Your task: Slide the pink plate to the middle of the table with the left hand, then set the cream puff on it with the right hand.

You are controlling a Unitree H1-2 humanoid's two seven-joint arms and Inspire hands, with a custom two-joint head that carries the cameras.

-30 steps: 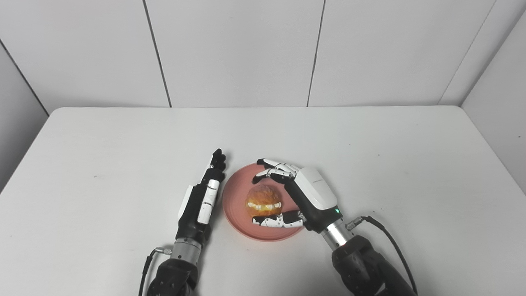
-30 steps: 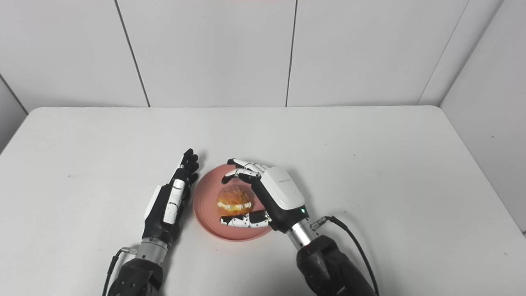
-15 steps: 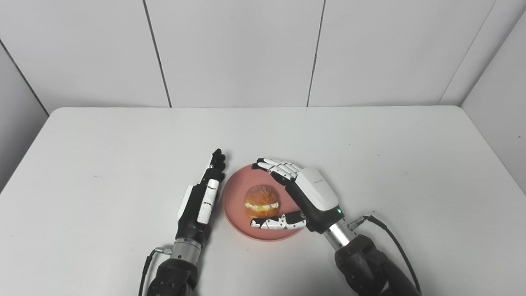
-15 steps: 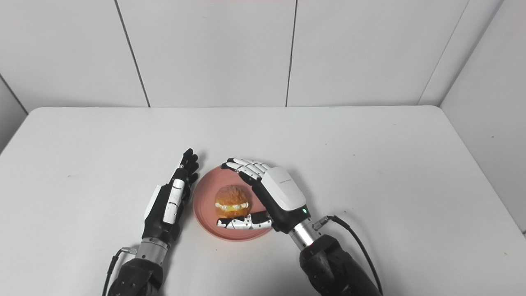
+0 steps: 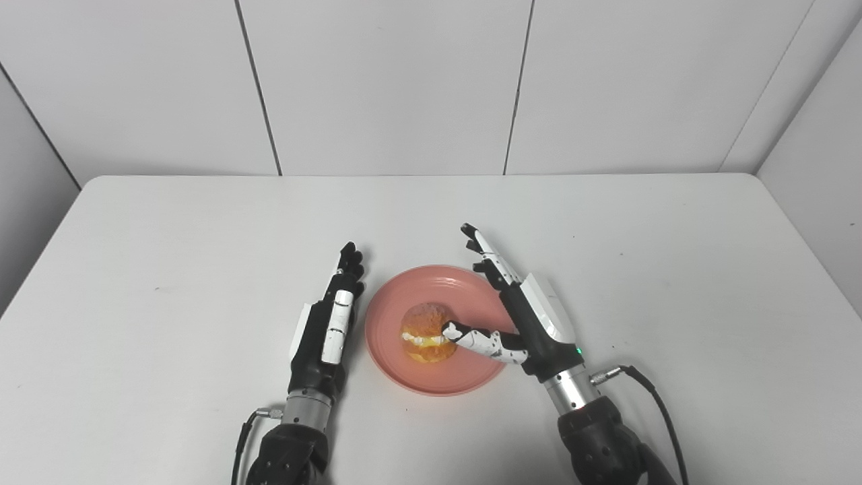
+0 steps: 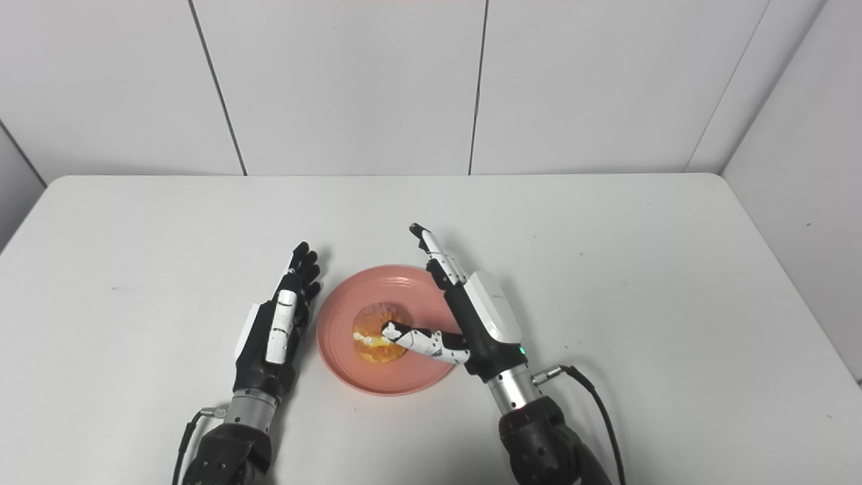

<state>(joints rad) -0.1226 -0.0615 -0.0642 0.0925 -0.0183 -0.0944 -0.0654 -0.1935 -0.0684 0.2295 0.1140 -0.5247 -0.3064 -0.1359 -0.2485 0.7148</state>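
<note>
The golden cream-filled puff (image 5: 426,325) sits on the round pink plate (image 5: 404,370), thumb tip of the spread, empty right hand (image 5: 522,316) at its side. The left hand (image 5: 328,327), fingers straight and empty, stands just beside the plate's left rim on the white table (image 5: 168,269), bare tabletop beyond both fingertips.

Both robot hands, left robot hand (image 5: 323,337) and right robot hand (image 5: 532,316), are wearing black-and-white shells, showing silver wrists, trailing black cables.

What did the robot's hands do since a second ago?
The right hand uncurled its fingers from around the cream puff and drew back to the right, open; only its thumb reaches the puff. The puff, pink plate and left hand barely moved.
</note>
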